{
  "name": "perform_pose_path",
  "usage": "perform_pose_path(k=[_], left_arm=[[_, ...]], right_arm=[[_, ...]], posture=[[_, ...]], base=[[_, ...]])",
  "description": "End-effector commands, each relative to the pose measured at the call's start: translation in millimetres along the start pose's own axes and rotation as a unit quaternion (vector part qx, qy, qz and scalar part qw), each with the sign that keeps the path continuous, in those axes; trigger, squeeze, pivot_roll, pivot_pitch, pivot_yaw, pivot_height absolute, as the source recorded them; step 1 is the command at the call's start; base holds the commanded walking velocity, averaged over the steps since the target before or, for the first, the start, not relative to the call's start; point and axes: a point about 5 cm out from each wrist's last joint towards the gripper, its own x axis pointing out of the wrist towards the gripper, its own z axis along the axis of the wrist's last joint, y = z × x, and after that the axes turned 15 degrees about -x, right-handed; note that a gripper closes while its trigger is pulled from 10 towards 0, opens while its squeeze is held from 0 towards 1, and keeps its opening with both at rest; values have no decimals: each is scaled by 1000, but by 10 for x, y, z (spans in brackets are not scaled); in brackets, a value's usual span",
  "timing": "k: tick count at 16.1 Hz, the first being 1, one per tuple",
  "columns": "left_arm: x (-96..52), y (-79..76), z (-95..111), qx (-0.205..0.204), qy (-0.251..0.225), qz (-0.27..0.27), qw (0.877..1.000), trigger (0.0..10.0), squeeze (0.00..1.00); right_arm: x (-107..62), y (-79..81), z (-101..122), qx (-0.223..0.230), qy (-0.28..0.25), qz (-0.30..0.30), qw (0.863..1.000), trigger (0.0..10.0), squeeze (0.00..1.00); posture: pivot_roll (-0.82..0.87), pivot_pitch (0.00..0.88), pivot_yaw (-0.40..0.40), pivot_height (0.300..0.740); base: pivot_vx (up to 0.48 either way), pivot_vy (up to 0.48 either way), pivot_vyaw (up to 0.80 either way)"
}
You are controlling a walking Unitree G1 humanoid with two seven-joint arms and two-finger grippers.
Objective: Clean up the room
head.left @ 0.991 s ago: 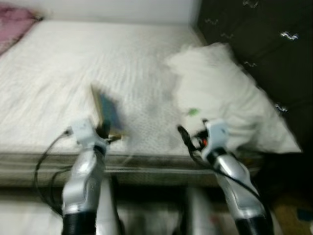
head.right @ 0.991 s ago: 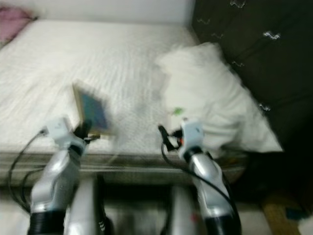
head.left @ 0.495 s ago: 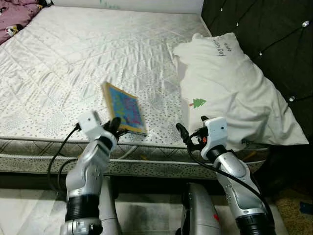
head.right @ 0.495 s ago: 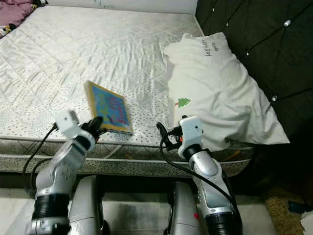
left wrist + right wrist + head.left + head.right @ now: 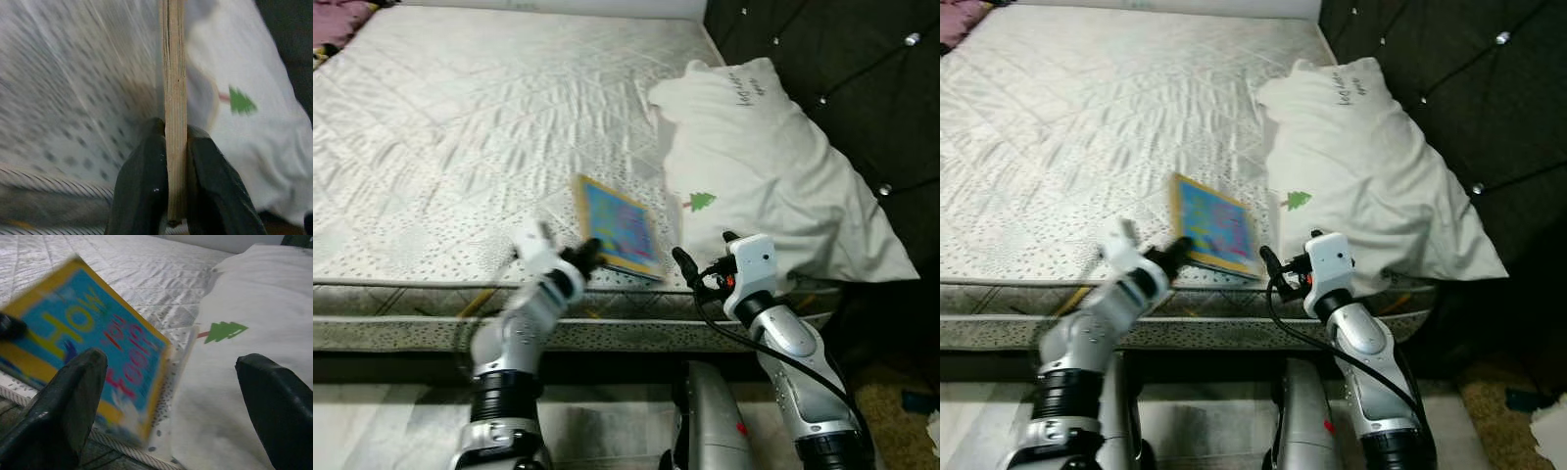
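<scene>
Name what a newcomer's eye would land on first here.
The bright blue and yellow book, pinched by its edge in the left gripper and held over the mattress edge. Next, the white pillow with a small green tree, lying against the dark headboard, with the right gripper open beside it.

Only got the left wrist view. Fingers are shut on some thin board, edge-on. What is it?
Observer: A picture book. Blue cover, yellow border, "How" readable in the right wrist view.
Operator: Where is it relative to the bed?
Observer: The left gripper holds it tilted above the front edge of the mattress, just beside the white pillow.
Operator: Right gripper?
Observer: The right gripper is open, next to the book near the pillow's front corner, with nothing between its fingers.
</scene>
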Motion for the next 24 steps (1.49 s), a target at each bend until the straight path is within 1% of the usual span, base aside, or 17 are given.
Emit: perform_pose_path(k=[1, 3, 5, 8, 9, 10, 11, 13, 16, 17, 18, 20, 22, 23, 24], left_arm=[[32, -50, -28, 2, 16, -13, 1000, 10000, 0], [53, -1, -46, -1, 33, -7, 999, 10000, 0], [67, 33, -8, 1, 32, 3, 999, 10000, 0], [66, 114, 103, 5, 25, 14, 1000, 10000, 0], [65, 140, 139, 6, 24, 17, 1000, 10000, 604], [68, 236, 212, 14, 16, 38, 999, 10000, 1000], [68, 305, 274, 27, 10, 49, 998, 10000, 1000], [73, 379, 420, 44, -14, 72, 996, 10000, 1000], [54, 454, 676, 61, -68, 107, 990, 10000, 1000], [48, 468, 720, 74, -73, 111, 988, 10000, 1000], [32, 490, 812, 78, -93, 117, 986, 10000, 1000], [28, 518, 841, 88, -95, 126, 984, 10000, 1000], [25, 541, 854, 107, -105, 136, 979, 10000, 1000], [19, 543, 860, 125, -119, 142, 975, 10000, 1000], [-2, 537, 846, 128, -138, 143, 972, 10000, 1000]], right_arm=[[-20, -30, 47, -7, -6, -2, 1000, 10000, 0], [-23, -36, 48, -8, -5, -1, 1000, 10000, 0], [-23, -42, 46, -9, -3, -1, 1000, 10000, 0], [-20, -47, 44, -10, -1, -3, 1000, 10000, 0], [-18, -48, 46, -10, -1, -4, 1000, 10000, 0], [-12, -52, 48, -11, -2, -4, 1000, 10000, 0], [-6, -55, 51, -11, -2, -5, 1000, 10000, 0], [1, -61, 55, -11, -3, -6, 1000, 10000, 0], [14, -71, 60, -13, -4, -7, 1000, 10000, 0], [17, -70, 63, -14, -5, -7, 1000, 10000, 0], [21, -76, 65, -15, -5, -8, 1000, 10000, 0], [29, -76, 63, -15, -5, -9, 1000, 10000, 0], [42, -70, 60, -15, -5, -9, 1000, 10000, 0], [49, -64, 57, -14, -5, -9, 1000, 10000, 0], [60, -55, 59, -12, -7, -10, 1000, 10000, 0]], posture=[[-100, 72, -63, 527], [-105, 73, -67, 527], [-107, 73, -67, 527], [-110, 73, -66, 527], [-110, 73, -66, 527], [-108, 72, -67, 527], [-110, 72, -68, 527], [-110, 69, -70, 527], [-111, 65, -72, 527], [-113, 64, -71, 527], [-113, 61, -70, 527], [-112, 58, -69, 527], [-105, 51, -65, 527], [-100, 46, -63, 527], [-94, 41, -60, 527]], base=[[0, 0, 0], [0, 0, 0], [0, 0, 0], [0, 0, 0], [0, 0, 0], [0, 0, 0], [0, 0, 0], [0, 0, 0], [0, 0, 0], [0, 0, 0], [0, 0, 0], [0, 0, 0], [0, 0, 0], [0, 0, 0], [0, 0, 0]])
